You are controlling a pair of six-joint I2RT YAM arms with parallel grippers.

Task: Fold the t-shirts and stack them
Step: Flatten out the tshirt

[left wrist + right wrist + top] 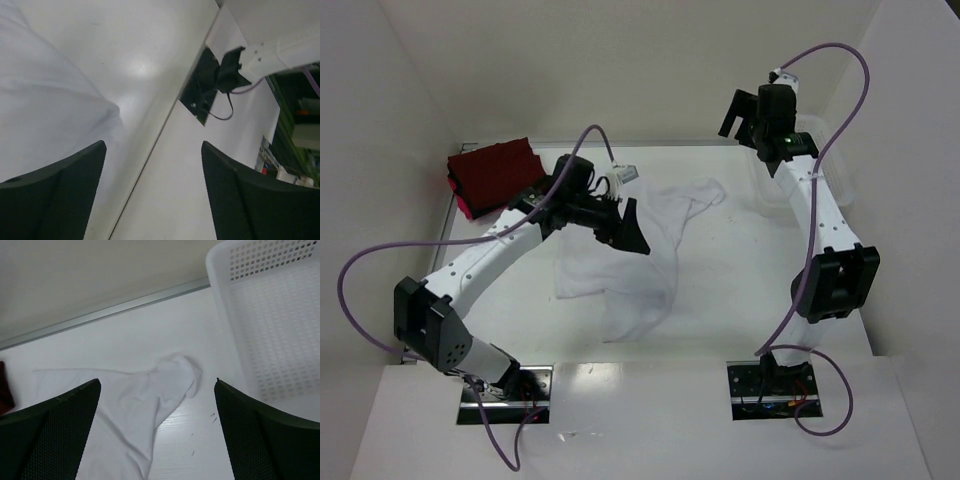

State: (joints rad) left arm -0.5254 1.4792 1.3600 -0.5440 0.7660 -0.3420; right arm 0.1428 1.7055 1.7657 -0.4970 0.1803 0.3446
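Note:
A white t-shirt (635, 260) lies crumpled and unfolded on the table's middle. It also shows in the left wrist view (45, 115) and in the right wrist view (135, 405). A stack of folded dark red shirts (492, 175) sits at the back left. My left gripper (626, 228) is open and empty above the white shirt's middle. My right gripper (748, 120) is open and empty, raised at the back right, well apart from the shirt.
A white plastic mesh basket (280, 325) stands at the back right, under the right arm (820, 215). White walls close the table on three sides. The arm bases (770, 385) sit at the near edge.

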